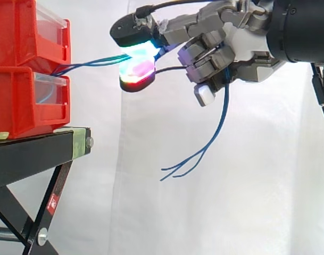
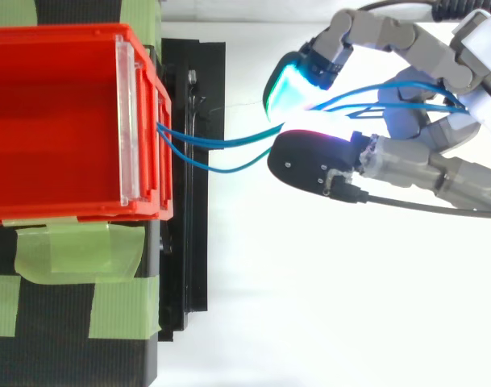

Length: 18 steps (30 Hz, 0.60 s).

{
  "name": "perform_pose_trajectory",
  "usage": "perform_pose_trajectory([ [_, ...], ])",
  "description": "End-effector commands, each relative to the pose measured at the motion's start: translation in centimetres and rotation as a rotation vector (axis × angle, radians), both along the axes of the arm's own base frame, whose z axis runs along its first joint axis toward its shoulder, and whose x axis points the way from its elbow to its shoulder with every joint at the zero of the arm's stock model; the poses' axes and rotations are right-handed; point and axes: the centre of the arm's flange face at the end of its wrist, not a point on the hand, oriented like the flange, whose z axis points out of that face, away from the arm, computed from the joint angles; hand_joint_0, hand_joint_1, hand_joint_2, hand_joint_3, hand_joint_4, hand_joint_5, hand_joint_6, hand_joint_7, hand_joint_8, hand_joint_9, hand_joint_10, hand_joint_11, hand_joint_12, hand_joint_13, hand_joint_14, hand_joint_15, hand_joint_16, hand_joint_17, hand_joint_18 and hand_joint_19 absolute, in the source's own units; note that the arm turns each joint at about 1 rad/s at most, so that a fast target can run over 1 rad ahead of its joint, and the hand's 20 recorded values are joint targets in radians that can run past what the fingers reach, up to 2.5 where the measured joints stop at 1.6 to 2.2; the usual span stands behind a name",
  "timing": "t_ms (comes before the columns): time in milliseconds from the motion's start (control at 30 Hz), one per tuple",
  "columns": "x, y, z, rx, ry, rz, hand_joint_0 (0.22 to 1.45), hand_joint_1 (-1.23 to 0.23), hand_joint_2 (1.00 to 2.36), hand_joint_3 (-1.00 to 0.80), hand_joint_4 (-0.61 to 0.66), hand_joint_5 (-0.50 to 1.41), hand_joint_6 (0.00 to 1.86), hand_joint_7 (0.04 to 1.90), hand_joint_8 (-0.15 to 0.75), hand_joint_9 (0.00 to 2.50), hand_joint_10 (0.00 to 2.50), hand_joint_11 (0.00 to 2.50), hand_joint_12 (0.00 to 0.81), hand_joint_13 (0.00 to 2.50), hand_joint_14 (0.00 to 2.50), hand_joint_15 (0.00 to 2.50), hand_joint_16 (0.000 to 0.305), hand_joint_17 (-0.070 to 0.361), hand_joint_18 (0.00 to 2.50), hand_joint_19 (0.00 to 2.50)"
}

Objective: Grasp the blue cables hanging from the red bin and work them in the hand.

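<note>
Hand (image 1: 241, 48) sits right of the stacked red bins (image 1: 21, 101), not touching them. You have the blue cables (image 2: 221, 145) pinched between two glowing pads, with the other fingers (image 1: 204, 58) curled over the strands further back. The cables leave the bins' front, cross the open gap and pass through the pinch and the palm. Their loose ends dangle below the hand against the white curtain (image 1: 151, 212). The bins rest on the black stand (image 1: 34, 151), and green tape (image 2: 76, 250) is stuck across its top.
</note>
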Motion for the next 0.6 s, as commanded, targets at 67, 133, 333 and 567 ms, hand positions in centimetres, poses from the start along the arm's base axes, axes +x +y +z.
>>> perform_pose_trajectory([
  [67, 0.00, -0.12, 0.01, -0.003, 0.002, -0.003, 1.11, -0.67, 1.00, 0.38, 0.14, 0.23, 0.42, 1.26, 0.580, 1.71, 2.50, 2.50, 0.706, 2.10, 2.50, 2.15, 0.210, 0.158, 2.50, 0.77],
  [133, 0.00, -0.03, 0.01, -0.004, 0.003, -0.001, 0.94, -0.67, 1.02, -0.30, 0.15, 0.25, 0.17, 1.38, 0.580, 1.71, 2.50, 2.50, 0.706, 2.10, 2.50, 2.15, 0.210, 0.158, 2.50, 0.77],
  [333, 0.00, -0.12, 0.01, -0.005, 0.004, -0.003, 1.17, -0.66, 1.01, 0.42, 0.22, 0.36, 0.01, 1.13, 0.580, 1.71, 2.50, 2.50, 0.706, 2.10, 2.50, 2.15, 0.210, 0.158, 2.50, 0.77],
  [567, 0.01, -0.11, 0.02, -0.005, 0.003, -0.003, 1.11, -0.68, 1.10, 0.38, 0.26, 0.31, 0.01, 0.85, 0.580, 1.71, 2.50, 2.50, 0.706, 2.10, 2.50, 2.15, 0.210, 0.158, 2.50, 0.77],
])
